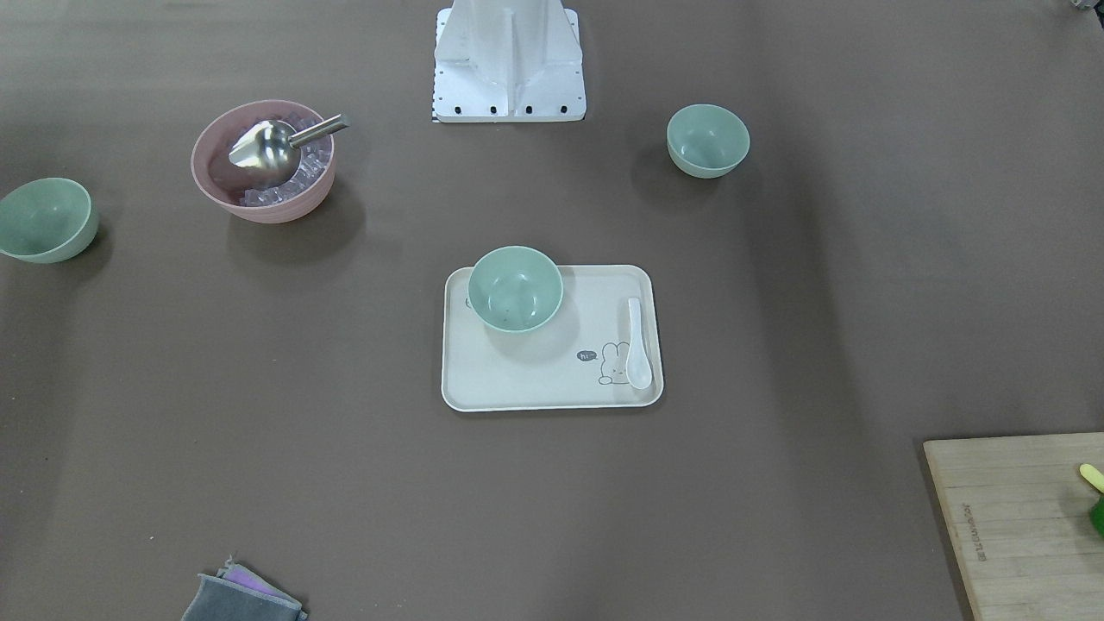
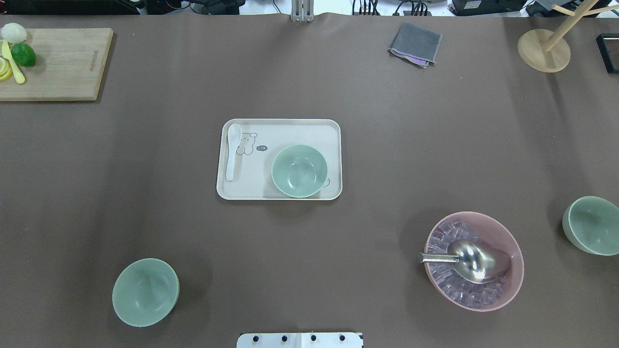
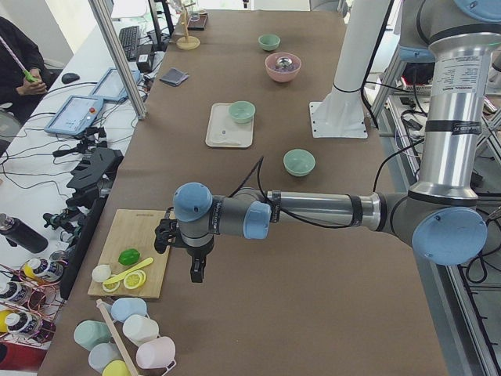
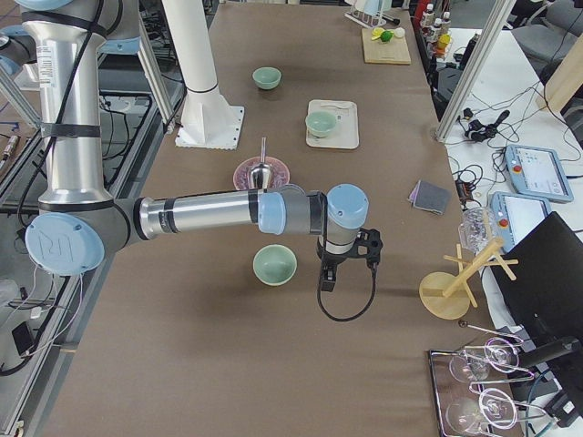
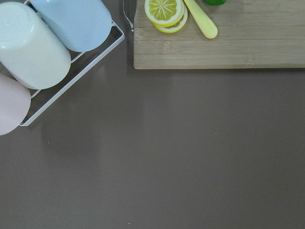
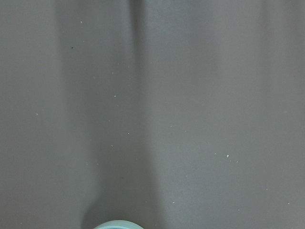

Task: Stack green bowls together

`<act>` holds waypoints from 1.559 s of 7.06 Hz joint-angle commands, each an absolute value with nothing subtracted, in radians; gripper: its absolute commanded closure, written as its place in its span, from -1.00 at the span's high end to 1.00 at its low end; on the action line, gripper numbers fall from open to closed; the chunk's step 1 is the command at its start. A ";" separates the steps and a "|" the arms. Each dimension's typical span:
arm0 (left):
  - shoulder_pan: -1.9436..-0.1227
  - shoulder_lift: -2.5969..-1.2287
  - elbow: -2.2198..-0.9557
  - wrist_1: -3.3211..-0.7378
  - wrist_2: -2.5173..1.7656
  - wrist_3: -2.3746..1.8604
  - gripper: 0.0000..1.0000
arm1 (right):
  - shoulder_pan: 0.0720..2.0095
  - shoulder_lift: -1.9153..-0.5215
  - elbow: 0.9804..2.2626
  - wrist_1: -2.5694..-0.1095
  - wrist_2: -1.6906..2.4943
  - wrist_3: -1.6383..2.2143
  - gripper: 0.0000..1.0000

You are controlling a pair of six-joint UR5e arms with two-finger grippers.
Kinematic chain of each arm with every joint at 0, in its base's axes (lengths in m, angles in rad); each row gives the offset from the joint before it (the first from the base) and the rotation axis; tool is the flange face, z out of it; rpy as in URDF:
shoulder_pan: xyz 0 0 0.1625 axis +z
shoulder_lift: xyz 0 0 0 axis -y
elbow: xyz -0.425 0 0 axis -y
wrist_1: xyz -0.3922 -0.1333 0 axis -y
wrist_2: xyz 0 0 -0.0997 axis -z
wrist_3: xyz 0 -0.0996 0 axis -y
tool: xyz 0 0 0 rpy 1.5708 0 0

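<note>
Facing the robot, the middle green bowl [image 1: 516, 289] sits on the cream tray [image 1: 535, 379], in its corner toward the robot, apart from a white spoon [image 1: 637, 343]. The left-side green bowl [image 1: 707, 141] and right-side green bowl [image 1: 45, 220] stand alone on the brown bench [image 1: 552, 517], the latter near the pink bowl [image 1: 276, 207] holding a metal scoop [image 1: 267, 151]. From overhead, all three bowls lie well apart, unstacked. From the left end, the left pincer [image 3: 196, 270] hangs above the bench beside the cutting board [image 3: 137, 251]; I cannot tell whether it is spread. From the right end, the right pincer [image 4: 328, 278] hangs near the right-side green bowl, and its state is equally unclear. The left wrist view shows mugs [image 5: 33, 45] and the board's edge. The right wrist view shows a green rim at its bottom edge.
</note>
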State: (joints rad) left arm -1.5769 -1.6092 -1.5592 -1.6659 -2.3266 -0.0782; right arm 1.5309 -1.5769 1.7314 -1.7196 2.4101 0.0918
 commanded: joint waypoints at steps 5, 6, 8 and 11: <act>-1.571 -1.631 -1.580 -1.666 -2.301 -0.083 0.95 | 1.531 -1.578 1.732 -1.720 2.414 0.094 1.00; -1.562 -1.622 -1.616 -1.670 -2.310 -0.077 0.95 | 1.529 -1.577 1.730 -1.720 2.416 0.095 1.00; -1.524 -1.621 -1.725 -1.667 -2.307 -0.084 0.95 | 1.510 -1.577 1.723 -1.720 2.414 0.113 1.00; -1.355 -1.655 -1.871 -1.669 -2.279 -0.205 0.98 | 1.489 -1.575 1.732 -1.718 2.416 0.138 1.00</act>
State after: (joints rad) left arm -1.4123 -1.6429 -1.8363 -1.6669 -2.2784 -0.1634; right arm 1.4935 -1.5766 1.7269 -1.7193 2.4148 0.1301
